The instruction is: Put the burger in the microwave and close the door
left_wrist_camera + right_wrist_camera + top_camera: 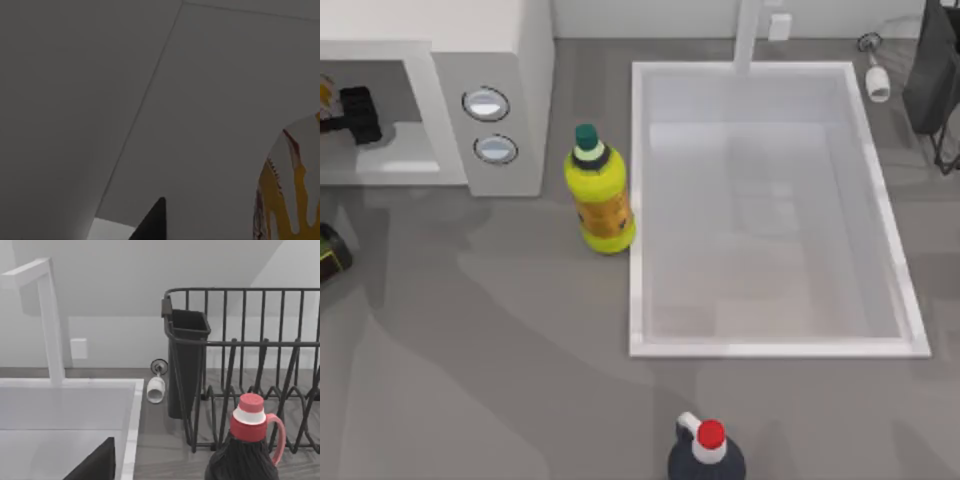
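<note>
Microwave sits at the table's far left corner with its cavity wide open, two silvery dials on the grey side panel. The left gripper is reaching right inside that cavity. Honestly I can't tell how its jaws stand, since all you get from its wrist camera is one dark tip against the plain white inner walls. The burger is in there too, right up by that gripper, a white lump with yellow drips and dark red streaks. Can't say if it's pinched or just sitting close. Just right of the microwave a yellow bottle with a green cap stands upright, almost touching the rim of the big white sink. A black bottle with a red cap stands at the near edge. The right gripper hangs in front of another red-capped bottle right of the sink, facing the black dish rack and a small white glass lying on its side. Its jaws I can't make out either.
</note>
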Tool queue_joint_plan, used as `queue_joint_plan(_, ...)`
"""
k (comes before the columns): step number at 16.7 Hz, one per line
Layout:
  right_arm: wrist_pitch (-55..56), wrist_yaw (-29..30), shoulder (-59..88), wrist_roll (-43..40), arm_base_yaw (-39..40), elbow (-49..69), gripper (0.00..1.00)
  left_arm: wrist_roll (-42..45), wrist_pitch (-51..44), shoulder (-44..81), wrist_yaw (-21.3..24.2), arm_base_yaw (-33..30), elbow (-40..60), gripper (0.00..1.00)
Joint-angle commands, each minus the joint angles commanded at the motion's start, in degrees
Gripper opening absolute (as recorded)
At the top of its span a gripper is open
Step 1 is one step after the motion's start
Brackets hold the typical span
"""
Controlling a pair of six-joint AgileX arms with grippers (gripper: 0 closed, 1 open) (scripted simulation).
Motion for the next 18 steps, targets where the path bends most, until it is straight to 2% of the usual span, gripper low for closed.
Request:
queue_joint_plan(9,0.0,0.0,0.0,0.0,0.0,0.0,1.0,1.47,-12.18,-10.65,0.98,0.57,8.05,1.0)
queue_joint_plan(14,0.0,0.0,0.0,0.0,0.0,0.0,1.0,1.41,-18.08,-11.94,0.53,0.8,7.68,1.0)
queue_joint_plan(18,0.0,0.0,0.0,0.0,0.0,0.0,1.0,0.74,-19.27,-11.59,-0.06,0.58,5.46,1.0)
